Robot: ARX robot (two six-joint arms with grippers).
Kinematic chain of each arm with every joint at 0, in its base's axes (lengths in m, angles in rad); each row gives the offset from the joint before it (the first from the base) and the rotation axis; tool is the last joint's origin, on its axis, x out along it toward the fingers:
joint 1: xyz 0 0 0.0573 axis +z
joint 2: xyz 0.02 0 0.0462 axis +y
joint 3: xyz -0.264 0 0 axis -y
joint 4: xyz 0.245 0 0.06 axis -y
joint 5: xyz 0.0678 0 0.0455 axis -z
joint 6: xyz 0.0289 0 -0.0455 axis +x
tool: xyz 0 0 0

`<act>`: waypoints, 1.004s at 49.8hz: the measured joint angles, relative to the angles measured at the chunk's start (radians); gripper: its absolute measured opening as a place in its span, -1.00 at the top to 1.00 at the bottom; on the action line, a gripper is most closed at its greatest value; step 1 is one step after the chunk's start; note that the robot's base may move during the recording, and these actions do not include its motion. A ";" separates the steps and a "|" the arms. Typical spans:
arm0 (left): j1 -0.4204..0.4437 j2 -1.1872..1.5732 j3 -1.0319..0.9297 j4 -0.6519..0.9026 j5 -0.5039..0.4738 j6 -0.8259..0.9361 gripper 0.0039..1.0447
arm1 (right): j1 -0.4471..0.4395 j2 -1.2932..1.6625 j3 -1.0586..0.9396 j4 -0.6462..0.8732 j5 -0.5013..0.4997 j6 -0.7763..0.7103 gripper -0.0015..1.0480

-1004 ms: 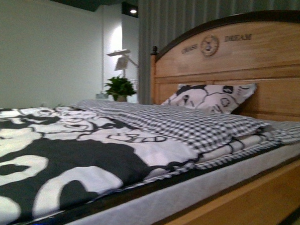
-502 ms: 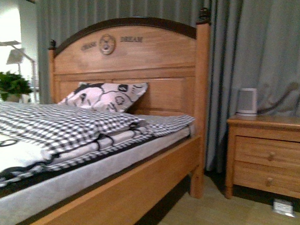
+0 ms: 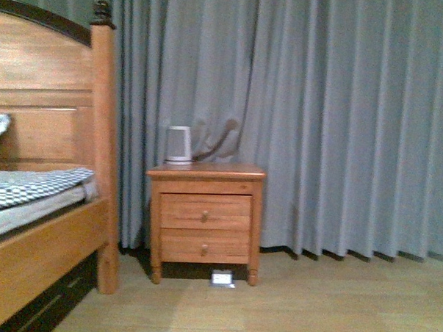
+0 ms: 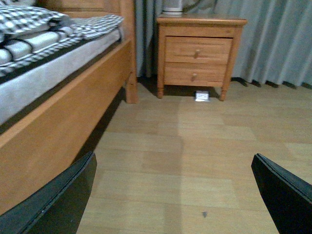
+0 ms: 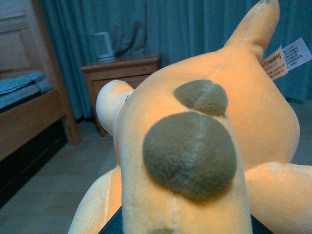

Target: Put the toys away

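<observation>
A grey-blue curtain (image 3: 319,119) hangs in folds across the whole back wall, down to the wooden plank floor (image 3: 289,309). At the left of the front view stands a wooden bed (image 3: 34,253) with a tall headboard post and checked bedding lying on the mattress. Just beside that post, against the curtain, stands a wooden nightstand (image 3: 205,209) with two drawers, each with a round knob. The plush toy (image 5: 195,146), orange-yellow with two olive-brown patches, fills the right wrist view. It is held off the floor, well apart from the nightstand, with the right gripper (image 5: 114,228) clamped on it. Only a dark sliver of that gripper shows beneath the plush. The left gripper (image 4: 174,161) hangs over bare floor beside the bed, its dark fingers (image 4: 58,204) spread wide apart with nothing between them. A small white device (image 3: 179,144) stands upright on the nightstand's top surface. A pale paper tag (image 5: 285,58) with printed text sticks out from the toy. A small white object (image 3: 222,278) lies on the floor under the nightstand.
</observation>
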 joint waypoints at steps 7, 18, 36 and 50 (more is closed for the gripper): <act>-0.001 0.000 0.000 0.000 0.006 0.000 -0.89 | -0.001 0.000 0.000 0.000 0.010 0.000 0.63; 0.000 0.000 0.000 0.000 0.000 0.000 -0.89 | 0.000 0.000 0.000 0.000 -0.005 0.000 0.63; 0.000 0.000 0.000 0.000 0.000 0.000 -0.89 | 0.000 0.000 0.000 0.000 0.002 0.000 0.63; 0.000 0.000 0.000 0.000 0.000 0.000 -0.89 | 0.000 0.000 0.000 0.000 -0.003 0.000 0.63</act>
